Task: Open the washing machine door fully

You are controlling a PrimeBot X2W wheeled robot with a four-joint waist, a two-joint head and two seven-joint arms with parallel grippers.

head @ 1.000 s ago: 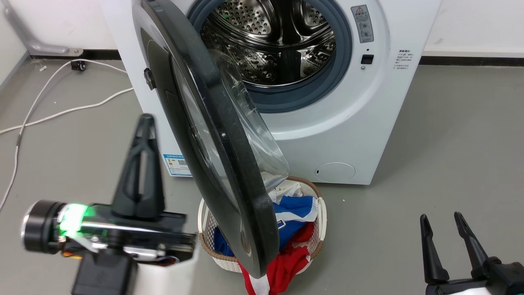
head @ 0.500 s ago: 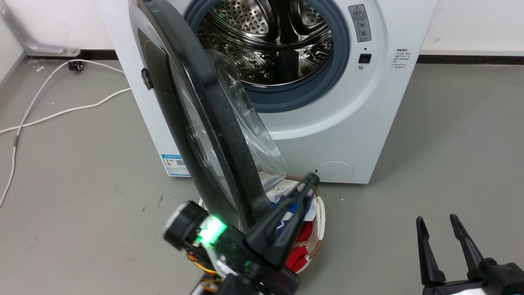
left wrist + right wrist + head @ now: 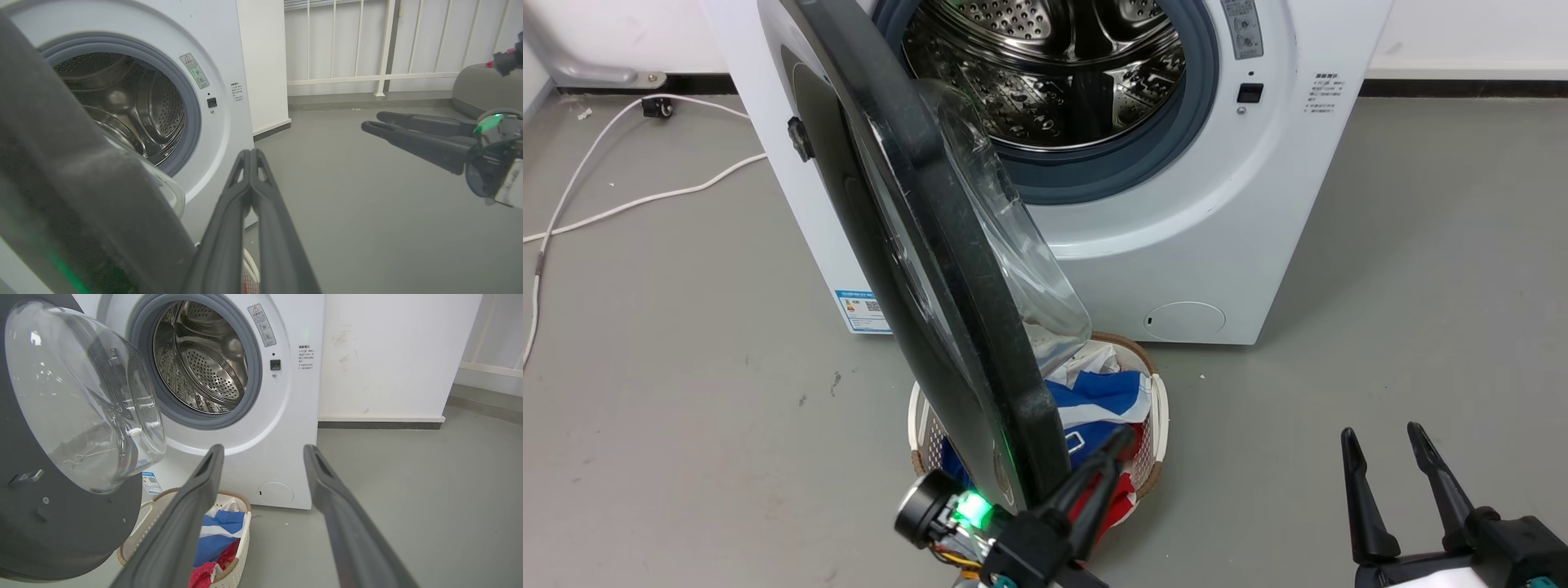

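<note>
The white washing machine (image 3: 1241,212) stands at the top of the head view, its steel drum (image 3: 1054,73) exposed. Its black washing machine door (image 3: 931,269) stands swung out towards me, seen almost edge-on, with the clear glass bowl (image 3: 81,396) on its inner face. My left gripper (image 3: 1121,434) is shut with nothing in it. It sits low at the door's free edge on the inner, drum side, fingers pointing up and right. In the left wrist view the door rim (image 3: 61,163) lies just left of the left gripper (image 3: 250,152). My right gripper (image 3: 1380,433) hangs open at the lower right, apart from the door.
A white laundry basket (image 3: 1156,408) with blue, white and red clothes stands on the grey floor under the door's lower edge. A white cable (image 3: 645,200) trails across the floor at the left. A white wall (image 3: 388,355) runs right of the washer.
My left gripper has gone from the door's outer left side, round its lower edge, to the inner side. The head view has shifted slightly. The door's angle looks the same.
</note>
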